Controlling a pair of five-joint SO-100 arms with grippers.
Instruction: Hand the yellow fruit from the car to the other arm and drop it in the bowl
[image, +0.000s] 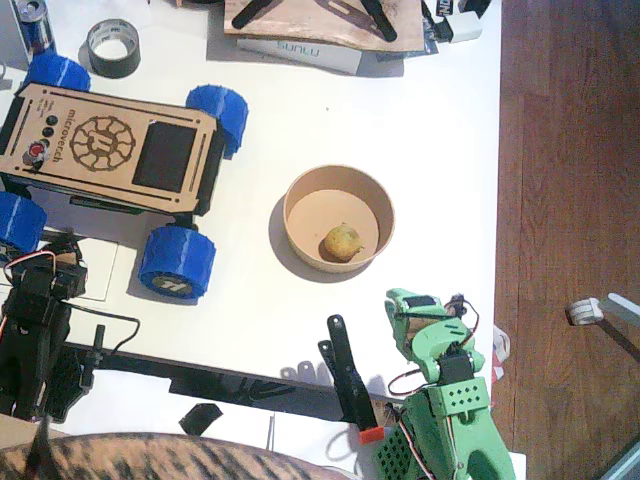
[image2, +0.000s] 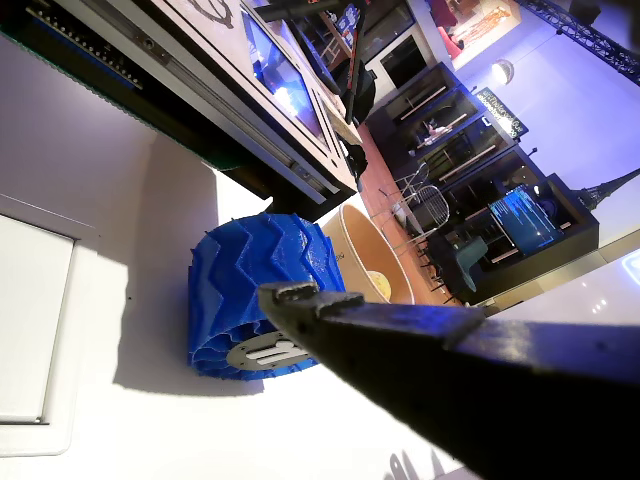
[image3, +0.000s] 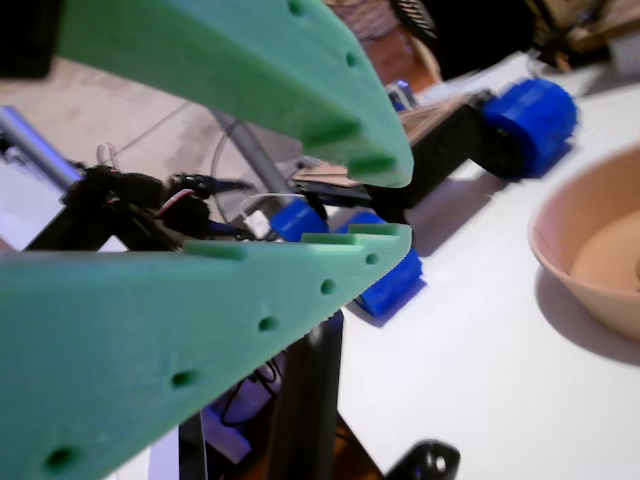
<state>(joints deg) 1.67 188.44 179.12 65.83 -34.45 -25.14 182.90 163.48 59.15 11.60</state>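
Note:
The yellow fruit (image: 341, 241) lies inside the tan bowl (image: 298, 196), just below its middle. The wooden car (image: 110, 140) with blue wheels stands at the upper left, with nothing yellow on its deck. My right gripper (image: 402, 302), the green one, is folded back below the bowl; in a wrist view its jaws (image3: 400, 205) stand a little apart with nothing between them, and the bowl (image3: 590, 250) shows at the right. My left gripper (image: 62, 256), the black one, rests below the car. Its wrist view shows one black finger (image2: 300, 300), a blue wheel (image2: 250, 290) and the bowl (image2: 365, 245).
A grey tape roll (image: 113, 47) and a can (image: 35, 22) lie at the back left, a white box (image: 300, 50) under a wooden board at the back. A loose black part (image: 350, 375) lies by the green arm. The table ends at the right on wood floor (image: 570, 200).

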